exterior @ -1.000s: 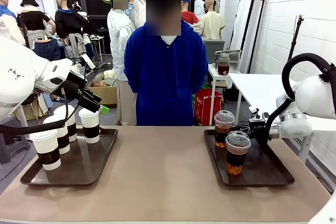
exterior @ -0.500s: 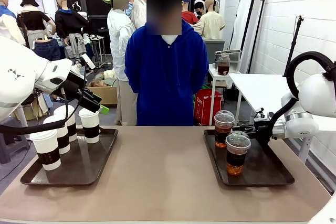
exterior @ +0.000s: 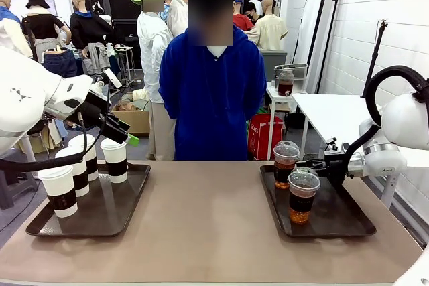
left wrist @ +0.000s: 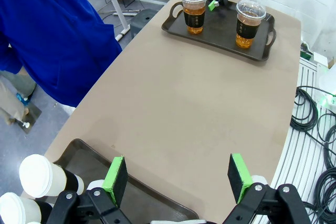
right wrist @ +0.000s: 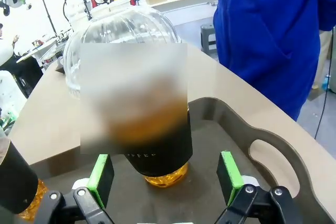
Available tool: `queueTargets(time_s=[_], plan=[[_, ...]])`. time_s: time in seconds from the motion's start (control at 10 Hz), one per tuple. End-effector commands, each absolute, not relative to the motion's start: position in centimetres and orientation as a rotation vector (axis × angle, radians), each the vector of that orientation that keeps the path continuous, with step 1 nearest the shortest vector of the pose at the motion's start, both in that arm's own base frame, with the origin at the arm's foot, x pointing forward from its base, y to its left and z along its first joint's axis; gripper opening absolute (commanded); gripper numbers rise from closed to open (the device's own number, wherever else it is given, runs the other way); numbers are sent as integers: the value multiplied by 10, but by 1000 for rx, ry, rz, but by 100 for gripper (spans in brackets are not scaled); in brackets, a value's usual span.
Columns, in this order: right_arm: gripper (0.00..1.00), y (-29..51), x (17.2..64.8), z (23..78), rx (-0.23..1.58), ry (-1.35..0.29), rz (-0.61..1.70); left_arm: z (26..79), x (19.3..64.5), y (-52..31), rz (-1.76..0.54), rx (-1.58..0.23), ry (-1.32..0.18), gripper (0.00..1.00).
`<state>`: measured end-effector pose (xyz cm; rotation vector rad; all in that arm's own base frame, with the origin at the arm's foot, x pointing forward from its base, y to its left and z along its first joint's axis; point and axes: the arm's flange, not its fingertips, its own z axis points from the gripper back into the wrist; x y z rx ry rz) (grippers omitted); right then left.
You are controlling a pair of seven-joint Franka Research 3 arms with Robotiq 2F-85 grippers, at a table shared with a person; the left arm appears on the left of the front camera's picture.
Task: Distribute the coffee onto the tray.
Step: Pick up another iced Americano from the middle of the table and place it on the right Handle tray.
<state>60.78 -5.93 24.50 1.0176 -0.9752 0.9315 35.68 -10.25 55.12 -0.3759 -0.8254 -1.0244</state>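
Glossy clear plastic dome-lidded cups [exterior: 303,192] are catching light on a smooth dark plastic tray [exterior: 338,222]; matt white paper cups [exterior: 59,189] are standing on another dark plastic tray.

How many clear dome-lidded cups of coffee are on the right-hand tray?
2: the far cup stands at the tray's back-left corner; the near cup stands just in front of it. None seem hidden.

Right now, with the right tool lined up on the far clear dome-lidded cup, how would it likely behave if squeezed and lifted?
The far clear cup looks like thin plastic, so a hard squeeze may buckle it. It holds coffee, so probably weighty and prone to slosh. The right tool sits open beside its narrow base, below the wider dome; it might tip.
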Motion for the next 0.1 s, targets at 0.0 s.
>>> queueTargets(time_s=[0.0], plan=[[100,-59,608,245,1022,-980,938,549,359,-100,-1044,-391,-831,100]])
